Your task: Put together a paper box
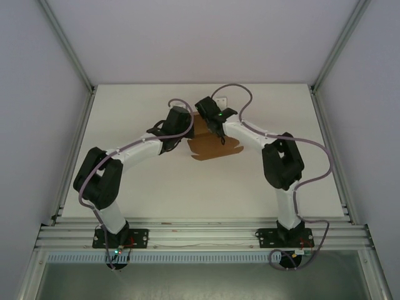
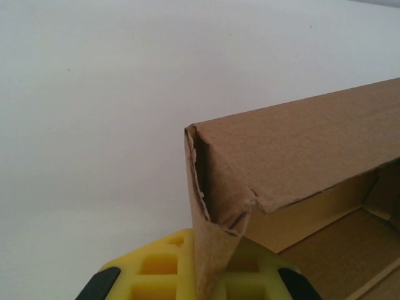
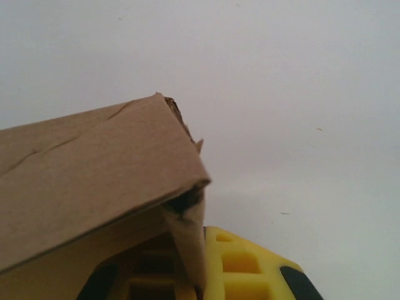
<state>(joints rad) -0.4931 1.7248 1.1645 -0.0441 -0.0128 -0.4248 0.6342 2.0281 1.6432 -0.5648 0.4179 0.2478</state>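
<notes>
- The paper box (image 1: 212,149) is half-formed. One long wall stands folded over, with an open tray behind it, and flaps lie flat on the table (image 1: 156,181).
- The left gripper (image 2: 200,278) is closed on the box's corner, and the cardboard rises from between its yellow fingers (image 2: 156,275).
- The right gripper (image 3: 194,272) is likewise clamped on a cardboard edge at the opposite end, under an overhanging panel.
- Judged remaining: raising and tucking the flat flaps, then closing up.

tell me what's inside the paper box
Seen from the left wrist, the paper box opens onto bare brown inner walls and floor, nothing lying there. Its folded-over top panel covers the rest of the interior, so that part cannot be checked.
</notes>
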